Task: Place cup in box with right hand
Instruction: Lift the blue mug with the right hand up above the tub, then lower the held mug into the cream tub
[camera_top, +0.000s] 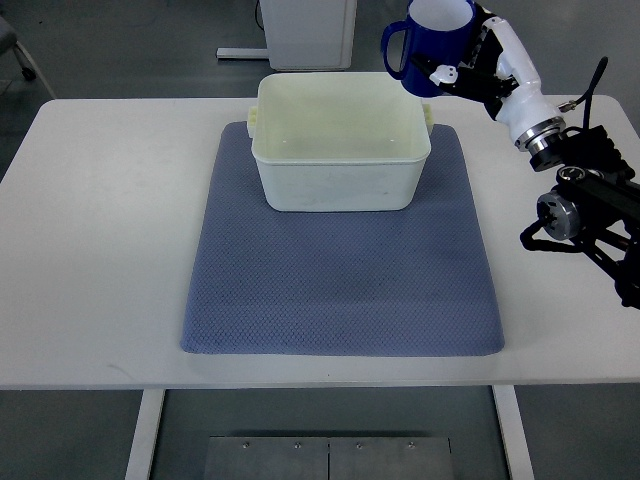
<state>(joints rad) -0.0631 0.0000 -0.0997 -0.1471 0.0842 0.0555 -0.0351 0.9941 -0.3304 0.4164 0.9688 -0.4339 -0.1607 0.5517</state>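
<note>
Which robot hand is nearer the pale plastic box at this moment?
Right. The right hand, gripping the blue mug, is up beside the pale plastic box's far right corner. The left hand is out of view, so nothing is nearer on that side.

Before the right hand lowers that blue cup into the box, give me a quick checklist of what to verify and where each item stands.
1. Grasp: the right hand is closed around the blue cup, fingers on its side wall. Ok.
2. Cup attitude: roughly upright, opening up, handle pointing to the picture's left. Ok.
3. Alignment: the cup sits over the far right corner of the white box, partly outside the rim, not over the middle. Not ok.
4. Box interior: nothing visible inside. Ok.
5. Box seating: it rests on the far part of the blue mat. Ok.
6. Clearance between cup bottom and rim: this steep view does not show height. Cannot tell.
</note>
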